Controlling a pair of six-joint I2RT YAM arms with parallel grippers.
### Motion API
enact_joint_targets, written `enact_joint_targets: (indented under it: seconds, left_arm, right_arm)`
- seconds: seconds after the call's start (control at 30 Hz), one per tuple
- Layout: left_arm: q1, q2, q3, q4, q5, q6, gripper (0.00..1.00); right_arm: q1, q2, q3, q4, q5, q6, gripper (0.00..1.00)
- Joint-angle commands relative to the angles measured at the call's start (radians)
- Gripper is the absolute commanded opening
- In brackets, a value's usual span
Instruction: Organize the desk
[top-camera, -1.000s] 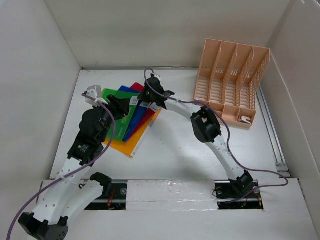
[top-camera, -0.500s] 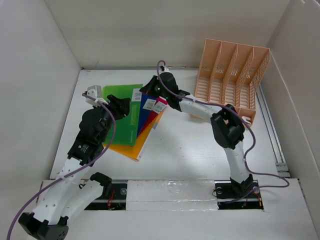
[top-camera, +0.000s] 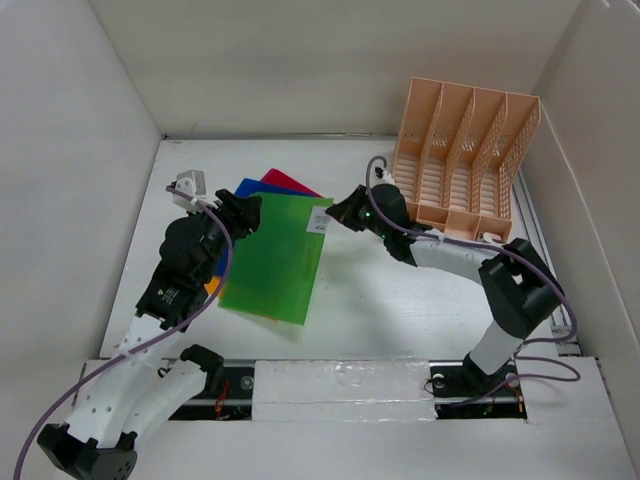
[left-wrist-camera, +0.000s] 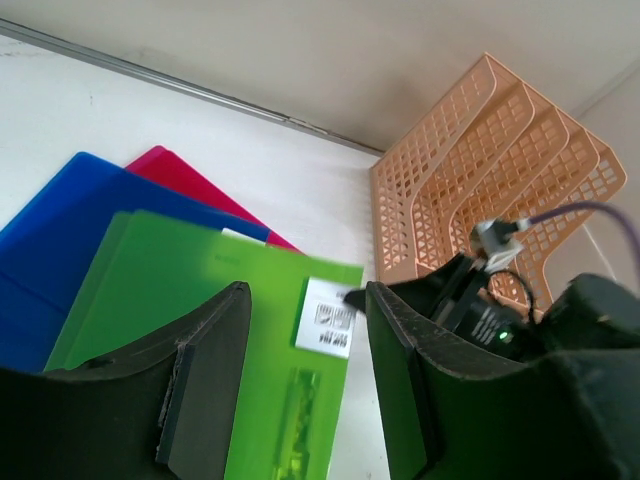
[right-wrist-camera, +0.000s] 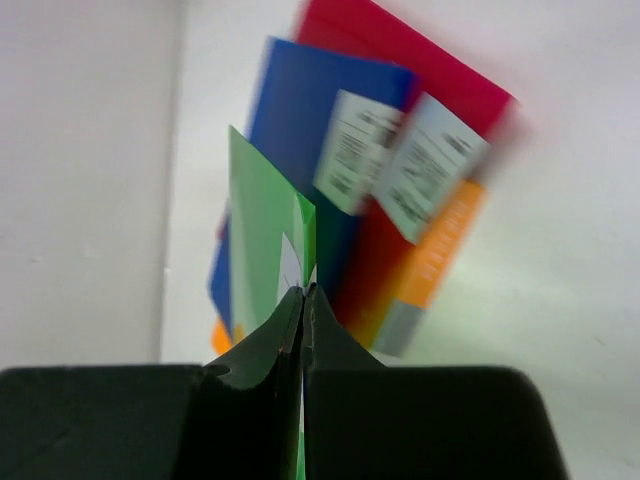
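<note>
On the white desk (top-camera: 380, 300) lies a stack of folders: blue (top-camera: 246, 187), red (top-camera: 290, 181) and orange (top-camera: 211, 285). A green folder (top-camera: 272, 258) lies tilted over the stack, its labelled right corner pinched in my right gripper (top-camera: 338, 216), which is shut on it. The right wrist view shows the jaws closed on the green folder's edge (right-wrist-camera: 262, 240), with the blue (right-wrist-camera: 305, 110), red (right-wrist-camera: 425, 50) and orange (right-wrist-camera: 440, 245) folders behind. My left gripper (top-camera: 243, 213) is open and empty above the green folder's left part (left-wrist-camera: 180, 270).
A peach slotted file rack (top-camera: 462, 168) stands at the back right, also in the left wrist view (left-wrist-camera: 480, 160). White panels wall the desk on three sides. A small white item (top-camera: 490, 238) lies in the rack's front tray.
My right gripper has drawn the green folder off the stack, rightward and forward, toward the rack. The remaining folders have shifted a little. My left arm has stayed in place.
</note>
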Motion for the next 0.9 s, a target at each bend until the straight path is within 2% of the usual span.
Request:
enact_joint_targets:
  seconds: [0.0, 0.13, 0.23, 0.27, 0.4, 0.47, 0.53, 0.6, 0.73, 0.87]
  left_arm:
    - [0.0, -0.004, 0.036, 0.043, 0.022, 0.011, 0.45]
    - [0.0, 0.004, 0.038, 0.039, 0.007, 0.014, 0.45]
    - [0.0, -0.004, 0.038, 0.043, 0.009, 0.018, 0.45]
    - [0.0, -0.007, 0.036, 0.043, 0.006, 0.018, 0.45]
    - [0.0, 0.001, 0.036, 0.039, 0.015, 0.018, 0.45]
    - [0.0, -0.013, 0.033, 0.045, 0.018, 0.019, 0.45]
    - [0.0, -0.013, 0.03, 0.046, 0.006, 0.019, 0.45]
    - [0.0, -0.004, 0.033, 0.043, 0.01, 0.019, 0.45]
    - [0.0, -0.011, 0.03, 0.049, 0.018, 0.019, 0.45]
    - [0.0, -0.005, 0.033, 0.045, 0.033, 0.019, 0.45]
  right_arm:
    - [-0.005, 0.014, -0.066, 0.099, 0.02, 0.049, 0.0]
    - [-0.005, 0.045, -0.061, 0.121, 0.02, 0.062, 0.01]
    - [-0.005, 0.062, -0.028, 0.076, 0.051, 0.053, 0.23]
    - [-0.005, 0.069, -0.027, 0.069, 0.05, 0.053, 0.35]
    - [-0.005, 0.094, -0.042, 0.058, 0.034, 0.05, 0.51]
    - [-0.005, 0.109, -0.069, 0.101, -0.039, 0.051, 0.57]
    - [-0.005, 0.123, -0.096, 0.177, -0.11, 0.059, 0.6]
    - [0.02, 0.128, -0.105, 0.181, -0.127, 0.06, 0.61]
    - [0.052, 0.123, -0.114, 0.131, -0.093, 0.063, 0.63]
    - [0.072, 0.088, -0.174, 0.173, -0.066, 0.068, 0.64]
